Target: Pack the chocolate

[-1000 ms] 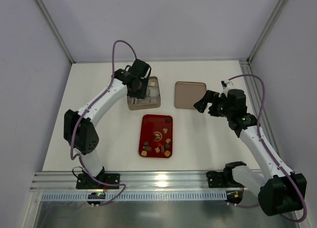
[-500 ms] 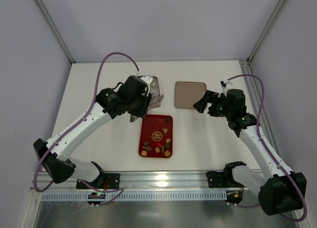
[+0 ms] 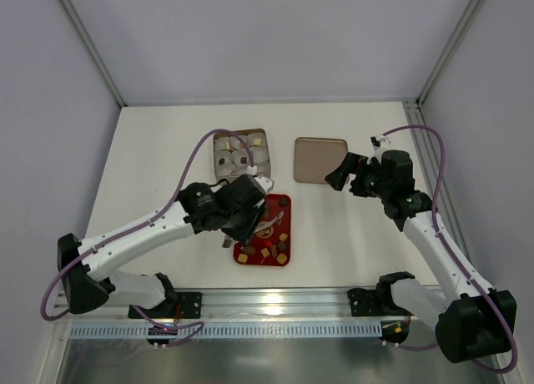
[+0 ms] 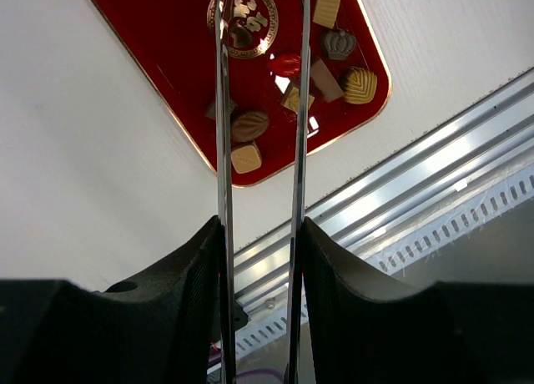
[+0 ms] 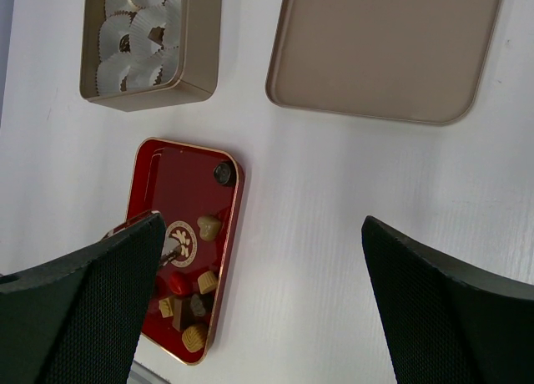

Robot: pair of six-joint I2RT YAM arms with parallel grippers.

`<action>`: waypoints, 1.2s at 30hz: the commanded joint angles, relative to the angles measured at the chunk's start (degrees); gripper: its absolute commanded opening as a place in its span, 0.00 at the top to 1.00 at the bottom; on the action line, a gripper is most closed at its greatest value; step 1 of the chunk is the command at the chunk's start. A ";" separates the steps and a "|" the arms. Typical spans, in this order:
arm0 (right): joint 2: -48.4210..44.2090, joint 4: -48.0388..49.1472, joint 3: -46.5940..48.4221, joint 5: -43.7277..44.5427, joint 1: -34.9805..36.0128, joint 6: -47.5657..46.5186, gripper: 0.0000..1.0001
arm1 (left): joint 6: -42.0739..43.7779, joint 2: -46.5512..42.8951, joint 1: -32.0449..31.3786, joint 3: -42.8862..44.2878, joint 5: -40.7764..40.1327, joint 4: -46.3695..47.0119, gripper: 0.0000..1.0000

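The chocolate [image 4: 249,125] you are packing lies loose on the red tray [image 4: 179,50], mostly crowded toward its near end: tan squares, a brown oval, a dark crown-shaped piece, a ribbed tan one and a red one (all small against the tray). One dark round piece sits alone at the tray's far right corner.

Your left gripper [image 3: 257,224] hangs over the middle of the tray. Its two long thin fingers [image 4: 219,150] are parallel with a clear gap, released, with nothing gripped. The tips are well above the tray, though the wrist view cuts them off.

Beyond the tray, and apart from it, stands the tin [image 5: 150,96], filled with paper cups [image 5: 133,25], a couple showing something dark inside. The lid [image 5: 384,50] lies flat just right of the tin. Your right gripper [image 3: 345,174] hovers at the lid's right edge, jaws spread wide and empty.
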 commanded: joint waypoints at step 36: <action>-0.28 0.34 0.92 1.15 0.59 -0.74 0.00 | -2.61 6.07 -7.50 -2.55 1.82 5.64 0.65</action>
